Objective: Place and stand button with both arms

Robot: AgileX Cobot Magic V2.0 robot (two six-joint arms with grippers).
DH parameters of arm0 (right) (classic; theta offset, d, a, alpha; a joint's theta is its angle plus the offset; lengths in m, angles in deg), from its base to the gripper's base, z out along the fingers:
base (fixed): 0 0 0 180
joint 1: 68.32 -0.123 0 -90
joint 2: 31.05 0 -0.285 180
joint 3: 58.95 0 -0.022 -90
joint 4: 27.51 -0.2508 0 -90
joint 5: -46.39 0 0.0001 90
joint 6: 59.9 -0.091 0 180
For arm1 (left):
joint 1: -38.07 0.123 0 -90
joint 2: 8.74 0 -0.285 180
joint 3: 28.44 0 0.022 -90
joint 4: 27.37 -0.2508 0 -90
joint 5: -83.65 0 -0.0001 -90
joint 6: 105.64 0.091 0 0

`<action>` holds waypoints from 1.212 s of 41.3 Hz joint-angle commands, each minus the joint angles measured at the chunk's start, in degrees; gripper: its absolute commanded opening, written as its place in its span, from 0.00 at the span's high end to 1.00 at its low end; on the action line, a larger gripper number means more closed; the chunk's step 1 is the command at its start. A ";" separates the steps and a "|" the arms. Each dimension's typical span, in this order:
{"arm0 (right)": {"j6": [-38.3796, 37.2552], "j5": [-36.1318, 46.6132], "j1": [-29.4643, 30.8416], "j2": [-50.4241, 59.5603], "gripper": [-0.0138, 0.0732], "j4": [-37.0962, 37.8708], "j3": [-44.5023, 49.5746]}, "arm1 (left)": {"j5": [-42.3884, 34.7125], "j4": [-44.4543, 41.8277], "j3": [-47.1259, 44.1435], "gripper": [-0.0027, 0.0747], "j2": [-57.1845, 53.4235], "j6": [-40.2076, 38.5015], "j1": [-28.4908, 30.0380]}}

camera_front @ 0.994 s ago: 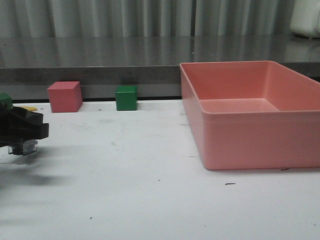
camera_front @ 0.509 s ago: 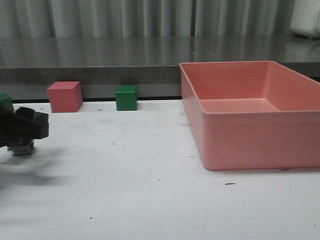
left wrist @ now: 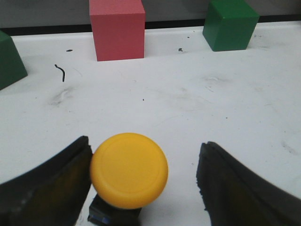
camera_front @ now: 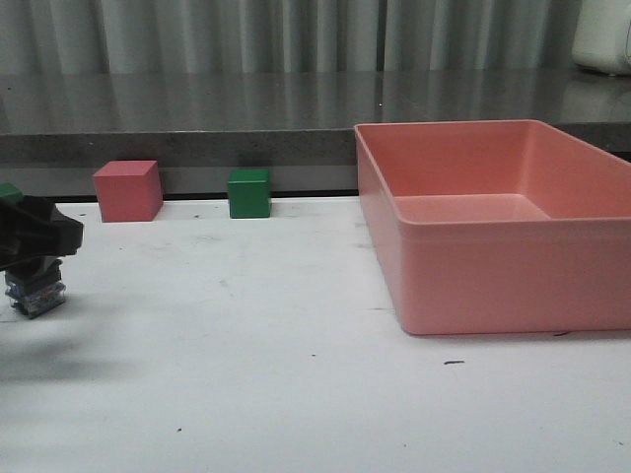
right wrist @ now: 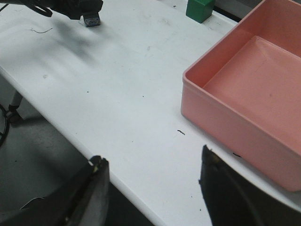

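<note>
Button (left wrist: 129,170) upright, cap up, between parted left gripper (left wrist: 143,176) jaws, touching one finger; right gripper (right wrist: 153,188) far off, jaws apart.

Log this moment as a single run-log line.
left gripper: open, straddling button | button: upright on table, cap against one finger | right gripper: open, empty, over near table edge | pink bin: empty

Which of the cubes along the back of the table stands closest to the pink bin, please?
The green cube right of the pink cube; no other cube stands nearer the bin.
</note>
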State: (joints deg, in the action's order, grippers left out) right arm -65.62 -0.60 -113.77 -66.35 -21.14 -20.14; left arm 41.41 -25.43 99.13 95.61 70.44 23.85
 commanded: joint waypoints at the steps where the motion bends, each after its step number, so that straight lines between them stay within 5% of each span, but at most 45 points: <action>1: 0.41 3.71 0.38 -0.16 0.33 0.42 -1.48 | 5.31 0.67 0.76 0.37 -6.81 -0.43 0.05; 15: 0.41 3.71 0.38 -0.16 0.33 0.42 -1.48 | 52.12 0.67 9.35 0.37 -25.54 -0.43 0.05; 26: 0.41 3.71 0.38 -0.16 0.33 0.42 -1.48 | 75.87 0.80 17.55 0.37 -39.06 0.15 0.05; 50: 0.41 3.71 0.38 -0.16 0.33 0.42 -1.48 | 100.29 -5.09 21.16 0.37 -65.44 0.15 0.05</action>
State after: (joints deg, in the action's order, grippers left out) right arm -65.62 -0.60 -113.77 -66.35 -21.14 -20.14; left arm 142.78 -29.84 118.31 31.71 70.65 23.85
